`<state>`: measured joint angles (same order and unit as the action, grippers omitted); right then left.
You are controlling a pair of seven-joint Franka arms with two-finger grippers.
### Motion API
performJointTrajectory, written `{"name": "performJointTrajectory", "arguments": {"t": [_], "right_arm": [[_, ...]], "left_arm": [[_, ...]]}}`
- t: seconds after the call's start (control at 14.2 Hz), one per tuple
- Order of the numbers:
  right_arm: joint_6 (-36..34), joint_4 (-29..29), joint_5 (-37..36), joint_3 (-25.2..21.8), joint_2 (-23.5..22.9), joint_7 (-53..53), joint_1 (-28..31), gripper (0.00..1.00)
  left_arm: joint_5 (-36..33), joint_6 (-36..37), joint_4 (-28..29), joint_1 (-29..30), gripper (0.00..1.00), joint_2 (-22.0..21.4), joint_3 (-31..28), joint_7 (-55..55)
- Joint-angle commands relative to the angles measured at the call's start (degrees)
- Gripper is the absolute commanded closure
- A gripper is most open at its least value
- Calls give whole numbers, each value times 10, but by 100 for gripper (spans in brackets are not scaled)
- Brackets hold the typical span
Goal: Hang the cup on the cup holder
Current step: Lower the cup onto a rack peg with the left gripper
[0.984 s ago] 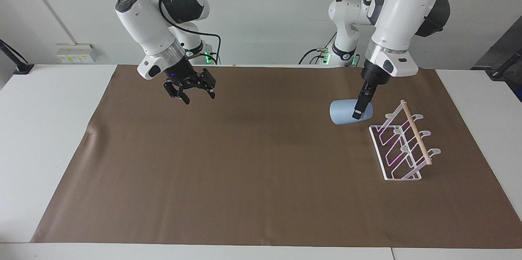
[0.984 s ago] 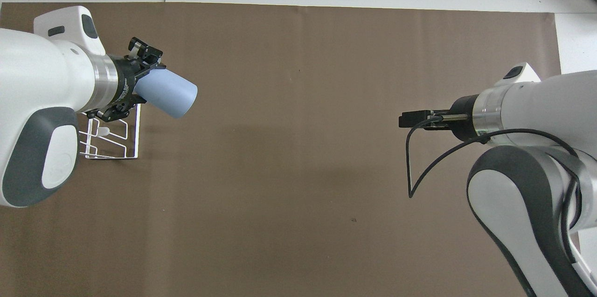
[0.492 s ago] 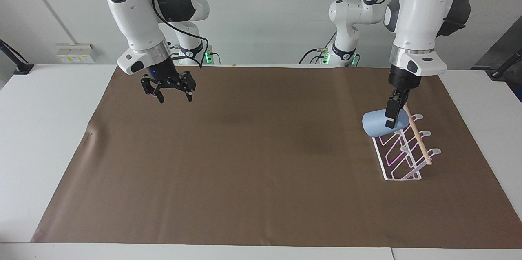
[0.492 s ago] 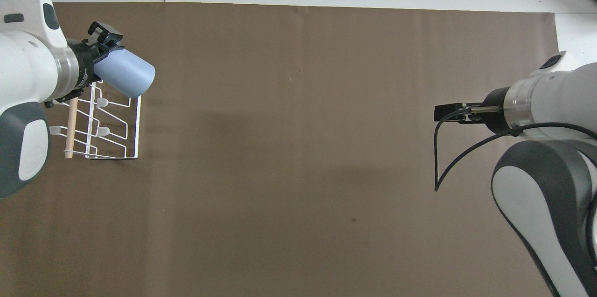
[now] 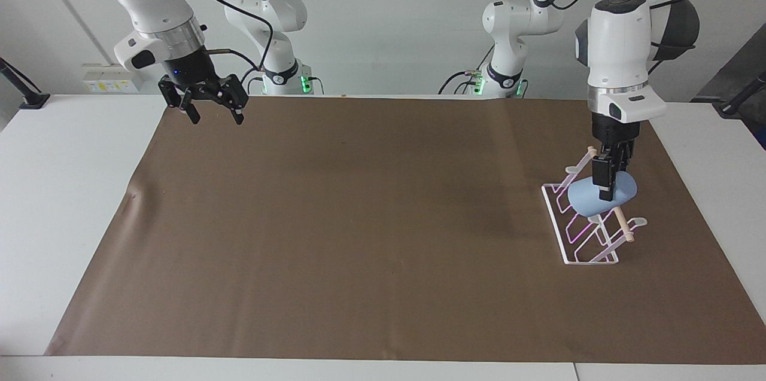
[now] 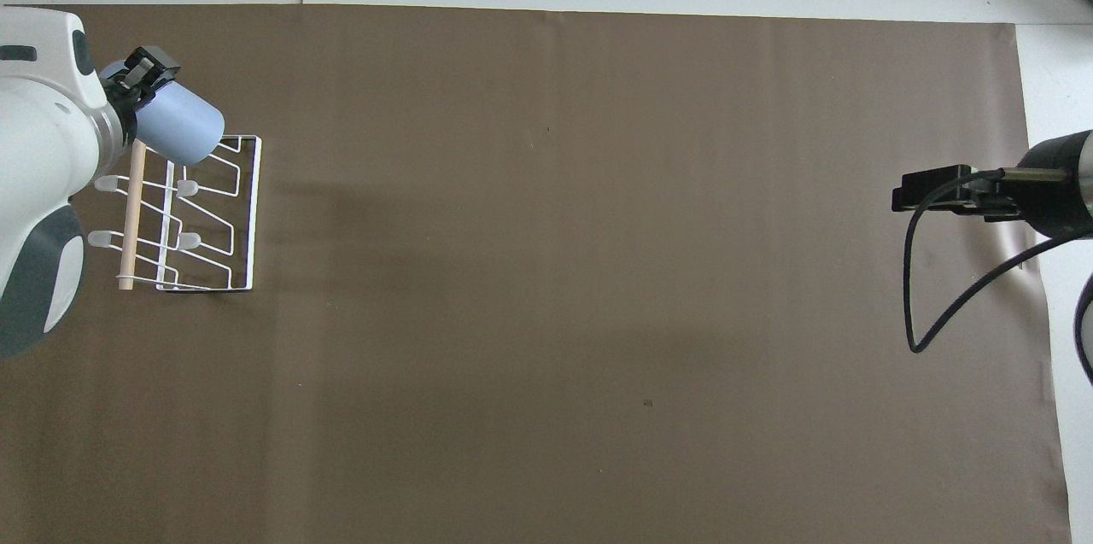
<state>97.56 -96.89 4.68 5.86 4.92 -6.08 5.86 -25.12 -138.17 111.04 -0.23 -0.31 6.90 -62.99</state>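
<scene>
Here, nearest the robots, the right gripper (image 5: 209, 110) moves away through the air over the right arm's end of the table (image 5: 84, 201), its fingers spread and holding nothing. A brown mat (image 5: 371, 231) covers most of the table.

At the left arm's end, the left gripper (image 5: 605, 189) hangs tilted over the rack (image 5: 583, 261), its fingers pinching the cup (image 5: 592, 203). The cup is in the air above the rack's slanted prongs, just beside the wooden bar (image 5: 622, 222) in the facing view; whether it touches any wire cannot be told.

The cup lies tilted, its long axis slanting across the rack rather than upright. Which end is the mouth cannot be told, though the overhead view shows one round end (image 6: 198, 132) pointing toward the table's middle.

To hang it well, the open mouth probably needs lining up with one rounded prong tip, then sliding down along the prong's slant. The grip should hold until the cup rests on the wire, since the light rack could shift if pushed.
</scene>
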Motion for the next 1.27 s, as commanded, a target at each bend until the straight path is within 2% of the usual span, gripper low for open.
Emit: {"name": "performJointTrajectory", "arguments": {"t": [0.0,0.21,0.35,0.49,0.63,0.7,0.98,1.19], "right_arm": [[-53,43,-16,5,-4,-15,19,0],[-98,75,-16,3,-4,-14,38,0],[-100,77,-17,0,-5,-15,36,0],[-103,77,-17,-4,-4,-14,29,0],[-107,77,-19,-72,-4,-10,-18,0],[-108,75,-18,-89,-5,-8,-23,0],[-116,78,-23,-89,-19,-8,-18,0],[-121,34,-43,-89,10,-8,-27,0]], "left_arm": [[-53,-57,39,22,100,-9,4,5],[-71,-91,45,34,100,7,4,1],[-73,-95,45,32,100,14,4,-3],[-103,-112,46,31,100,28,4,-21],[-147,-126,45,30,100,43,4,-63],[-171,-134,46,30,100,49,4,-80],[-186,-156,67,31,100,49,4,-93],[-201,-170,94,32,100,42,4,-93]]}}
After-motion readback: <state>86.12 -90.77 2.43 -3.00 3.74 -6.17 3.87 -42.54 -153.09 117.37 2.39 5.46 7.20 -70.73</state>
